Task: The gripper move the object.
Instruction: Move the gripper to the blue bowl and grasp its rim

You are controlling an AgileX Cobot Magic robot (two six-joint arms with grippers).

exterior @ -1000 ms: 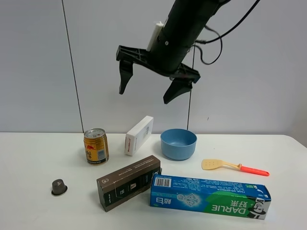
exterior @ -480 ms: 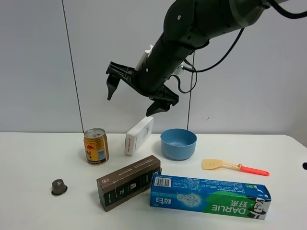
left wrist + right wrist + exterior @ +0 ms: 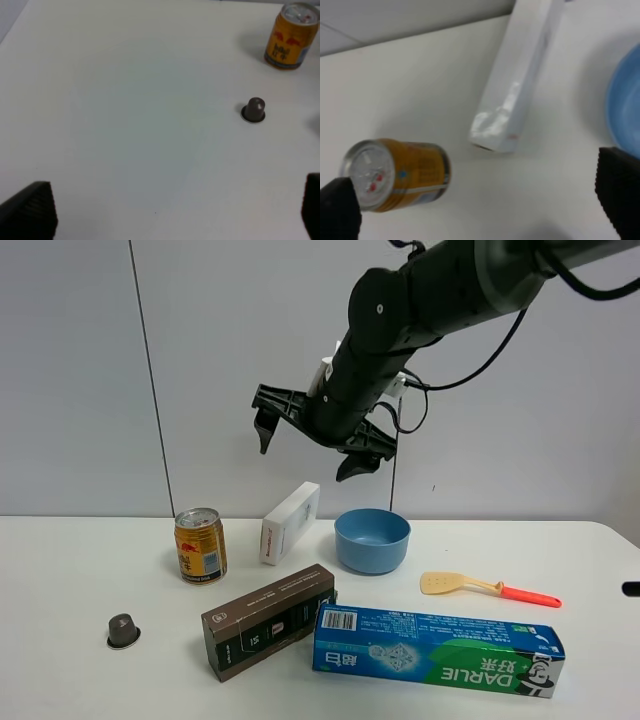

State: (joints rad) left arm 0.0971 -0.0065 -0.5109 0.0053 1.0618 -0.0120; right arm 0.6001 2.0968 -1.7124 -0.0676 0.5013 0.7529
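Your right gripper hangs in the air above the white box, jaws spread wide, nothing between them. The blue bowl sits upright on the table, just right of that box. And your left gripper gapes empty too.

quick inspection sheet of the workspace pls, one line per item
surface: white table, no spills seen
job's things: blue bowl upright, nothing touching it
clutter: drink can, white box, brown box, toothpaste box, spatula, capsule
grippers: right gripper open, in the air above white box and bowl; left gripper open over bare table
cables: black cable loops at the right wrist, off the table
surroundings: plain wall panels; nothing else seen
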